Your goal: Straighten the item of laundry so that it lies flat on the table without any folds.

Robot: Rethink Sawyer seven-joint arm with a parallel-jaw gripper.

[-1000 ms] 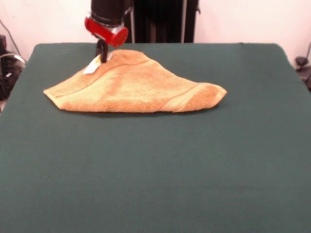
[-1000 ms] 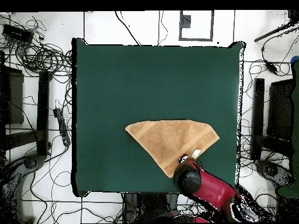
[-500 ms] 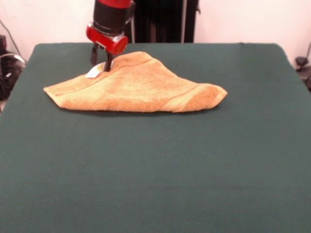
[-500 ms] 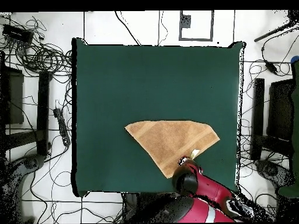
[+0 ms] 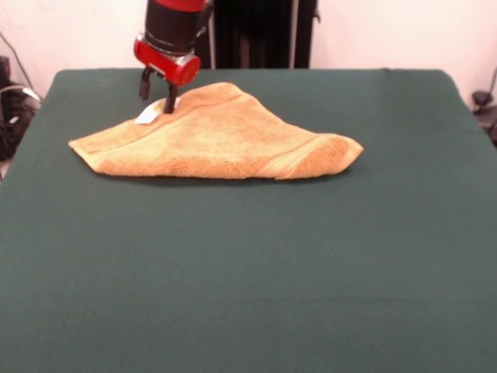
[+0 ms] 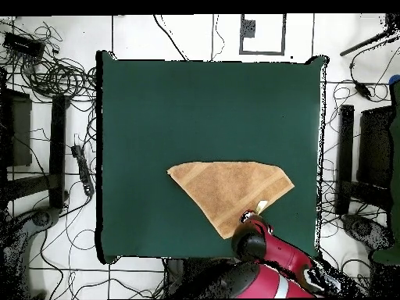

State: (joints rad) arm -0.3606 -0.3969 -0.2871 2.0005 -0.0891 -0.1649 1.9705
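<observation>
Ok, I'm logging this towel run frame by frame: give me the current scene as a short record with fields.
towel: orange-tan towel, folded over into a rough triangle, not flat
tag: small white tag at the towel's far edge
table: dark green table, towel on its far half in the front view
gripper: gripper open, fingers straddling the edge by the tag
arm: red and black, over the table edge nearest the robot
task state: fold not yet opened
</observation>
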